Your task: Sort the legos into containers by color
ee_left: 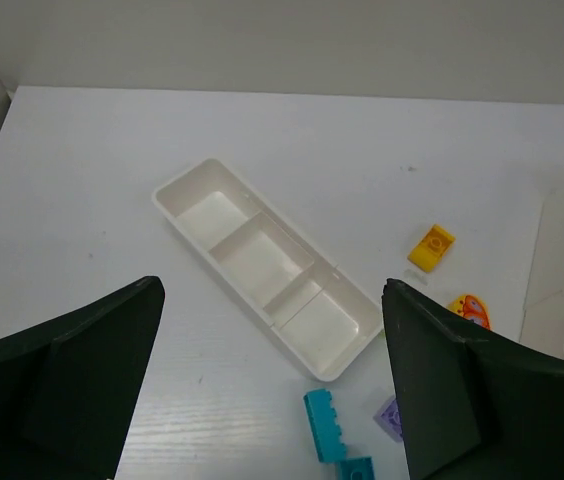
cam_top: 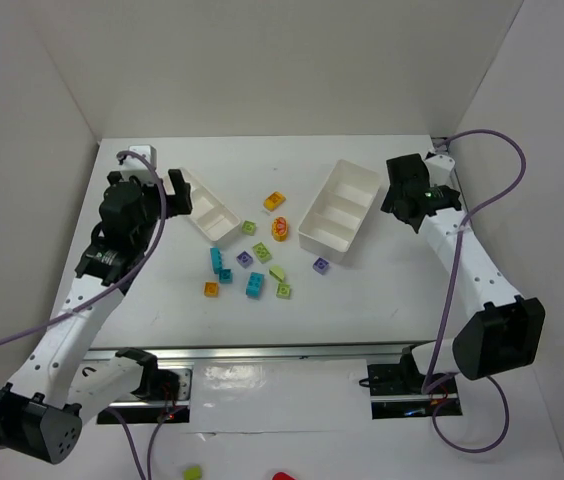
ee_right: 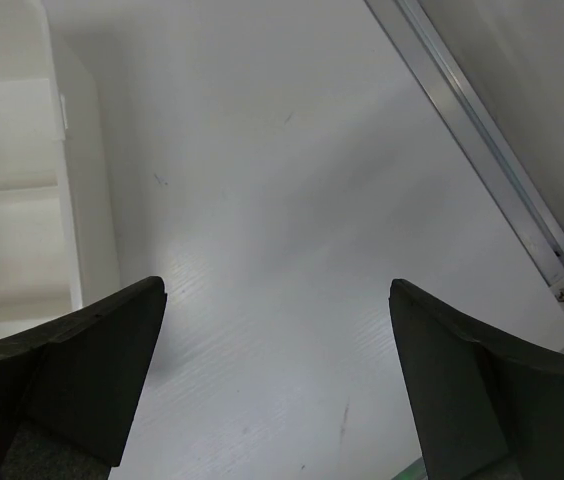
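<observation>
Legos lie loose mid-table between two white trays: orange ones [cam_top: 275, 201], cyan ones [cam_top: 217, 260], lime ones [cam_top: 262, 252], purple ones [cam_top: 321, 265]. The smaller tray [cam_top: 212, 212] lies at the left and the larger tray [cam_top: 342, 205] at the right. Both look empty. My left gripper [cam_top: 174, 192] is open and empty above the smaller tray's far end. In the left wrist view my left gripper [ee_left: 272, 290] frames that tray [ee_left: 267, 265] and a cyan brick [ee_left: 324, 425]. My right gripper [cam_top: 402, 185] is open and empty beside the larger tray's far right. The right wrist view [ee_right: 277, 290] shows bare table between the fingers.
White walls close in the table at the back and both sides. A metal rail [cam_top: 262, 350] runs along the front edge and another shows in the right wrist view [ee_right: 492, 160]. A lime piece [cam_top: 193, 472] and a red piece [cam_top: 282, 477] lie off the table by the arm bases.
</observation>
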Robot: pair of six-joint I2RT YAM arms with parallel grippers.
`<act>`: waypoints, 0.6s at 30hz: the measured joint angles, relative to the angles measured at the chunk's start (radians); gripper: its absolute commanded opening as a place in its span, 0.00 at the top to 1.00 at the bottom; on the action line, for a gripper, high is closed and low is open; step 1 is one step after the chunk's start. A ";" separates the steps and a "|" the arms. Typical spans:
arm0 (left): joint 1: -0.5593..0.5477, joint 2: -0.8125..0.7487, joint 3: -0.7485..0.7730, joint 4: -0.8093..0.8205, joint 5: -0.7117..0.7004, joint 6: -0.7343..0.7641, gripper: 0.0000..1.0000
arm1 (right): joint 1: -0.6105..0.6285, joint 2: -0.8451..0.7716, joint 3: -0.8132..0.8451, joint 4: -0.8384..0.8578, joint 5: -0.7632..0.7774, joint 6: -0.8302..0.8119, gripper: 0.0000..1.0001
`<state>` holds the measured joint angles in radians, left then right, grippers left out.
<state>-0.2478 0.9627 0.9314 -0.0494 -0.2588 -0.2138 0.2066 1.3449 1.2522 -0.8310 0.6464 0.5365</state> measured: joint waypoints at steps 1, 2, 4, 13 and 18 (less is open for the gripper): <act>0.000 0.001 0.018 -0.039 -0.003 0.000 0.01 | 0.004 0.003 0.000 0.000 0.000 0.007 0.00; 0.000 0.002 0.029 -0.068 -0.008 0.000 0.01 | 0.005 0.005 0.000 0.000 0.001 0.016 0.00; -0.001 0.004 0.040 -0.121 -0.033 -0.006 0.01 | 0.008 0.006 0.000 -0.001 0.003 0.025 0.00; -0.003 0.056 0.127 -0.270 -0.048 -0.005 0.01 | 0.140 0.075 0.104 0.010 0.014 0.032 0.00; -0.011 0.072 0.142 -0.311 -0.056 -0.023 0.01 | 0.320 0.210 0.314 0.049 -0.024 -0.037 0.00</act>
<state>-0.2592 1.0348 1.0733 -0.3599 -0.3153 -0.2371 0.5266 1.5547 1.5665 -0.7822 0.6224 0.4992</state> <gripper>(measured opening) 0.993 0.999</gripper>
